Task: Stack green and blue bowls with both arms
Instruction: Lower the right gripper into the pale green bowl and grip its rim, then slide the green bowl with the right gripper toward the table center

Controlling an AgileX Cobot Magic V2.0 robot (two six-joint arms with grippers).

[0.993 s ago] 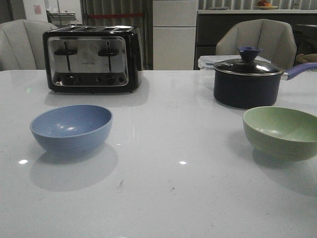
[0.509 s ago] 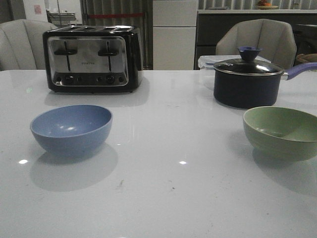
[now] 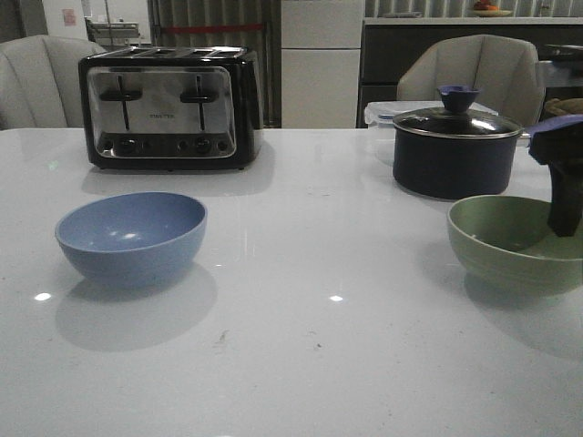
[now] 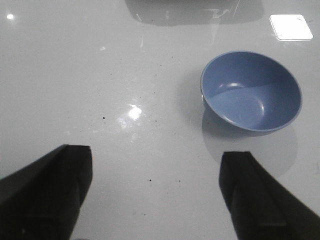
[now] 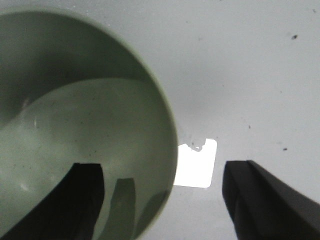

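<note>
The dusty blue bowl [image 3: 132, 237] sits upright on the white table at the left. It also shows in the left wrist view as the blue bowl [image 4: 251, 92], ahead of and to one side of my left gripper [image 4: 155, 155]. That gripper is open over bare table, holds nothing, and is out of the front view. The sage green bowl [image 3: 515, 246] stands at the right. My right gripper [image 3: 567, 214] is open and straddles the rim of the green bowl [image 5: 75, 115]. One finger [image 5: 85, 200] is inside it and the other finger [image 5: 260, 195] is outside.
A black and chrome toaster [image 3: 168, 109] stands at the back left. A dark saucepan [image 3: 455, 155] with a lid and purple handle stands just behind the green bowl, with a clear container [image 3: 381, 114] behind it. Chairs stand beyond the far table edge.
My right gripper has come into the front view from the right and lowered onto the green bowl's right rim. Neither bowl has moved.
</note>
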